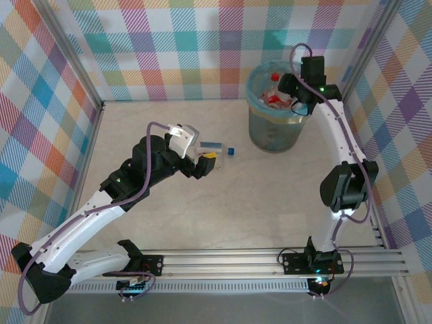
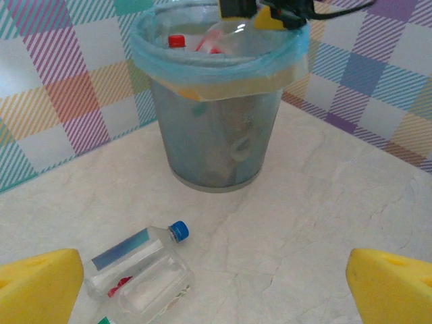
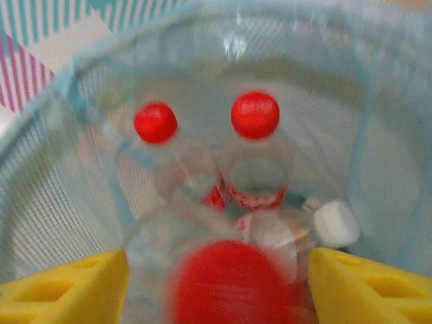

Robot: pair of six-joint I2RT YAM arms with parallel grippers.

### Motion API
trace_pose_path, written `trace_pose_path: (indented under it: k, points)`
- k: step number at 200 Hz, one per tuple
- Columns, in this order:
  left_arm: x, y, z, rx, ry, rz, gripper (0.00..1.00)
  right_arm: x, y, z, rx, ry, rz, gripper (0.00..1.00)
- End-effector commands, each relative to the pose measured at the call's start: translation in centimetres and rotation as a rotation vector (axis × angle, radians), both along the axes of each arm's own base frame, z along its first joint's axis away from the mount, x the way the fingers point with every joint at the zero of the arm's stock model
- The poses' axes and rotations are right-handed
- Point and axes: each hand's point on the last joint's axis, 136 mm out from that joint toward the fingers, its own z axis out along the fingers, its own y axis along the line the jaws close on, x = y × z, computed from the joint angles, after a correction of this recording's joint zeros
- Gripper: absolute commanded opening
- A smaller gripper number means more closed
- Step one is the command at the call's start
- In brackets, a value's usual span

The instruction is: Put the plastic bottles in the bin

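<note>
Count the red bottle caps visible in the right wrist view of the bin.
3. One red cap at back left, a second red cap right beside it, both on upright bottles; a blurred third red cap nearest the camera, bottom centre. Others may be hidden underneath.

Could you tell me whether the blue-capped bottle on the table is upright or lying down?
Lying down: the blue-capped bottle rests lengthwise on the table, cap toward the bin, outside it.

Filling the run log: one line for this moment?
left claw open, high above table, away from blue-cap bottle | right claw over bin, red-cap bottle between jaws, grip unclear
</note>
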Motion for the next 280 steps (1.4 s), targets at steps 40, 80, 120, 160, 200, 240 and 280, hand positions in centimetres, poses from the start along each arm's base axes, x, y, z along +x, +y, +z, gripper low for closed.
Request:
trace_pose_path:
  k: [40, 80, 120, 160, 200, 240, 280]
  points:
    - [1.4, 1.0, -0.9, 0.024, 0.013, 0.078, 1.00, -5.0, 0.6, 1.4, 0.085, -0.021, 0.016, 0.72]
    - [2.7, 1.1, -2.2, 0.039, 0.050, 0.110, 1.00, -6.8, 0.3, 4.1, 0.093, -0.077, 0.019, 0.78]
    - [3.4, 0.8, -2.6, 0.030, 0.066, 0.112, 1.00, -7.9, -0.4, 6.6, 0.079, -0.125, -0.003, 0.81]
    - [5.0, 1.6, -5.1, 0.088, 0.116, 0.119, 0.96, -10.1, 0.0, 9.1, 0.104, -0.171, 0.034, 0.73]
    - [7.5, 2.3, -9.7, 0.179, 0.273, 0.081, 0.90, -13.1, 1.5, 10.8, 0.156, -0.192, 0.134, 0.68]
    - [8.5, 1.5, -14.1, 0.346, 0.400, -0.079, 0.89, -15.9, 4.1, 10.5, 0.185, -0.189, 0.274, 0.67]
    - [10.4, 1.6, -18.4, 0.454, 0.456, -0.185, 0.89, -17.7, 6.3, 8.1, 0.222, -0.124, 0.376, 0.67]
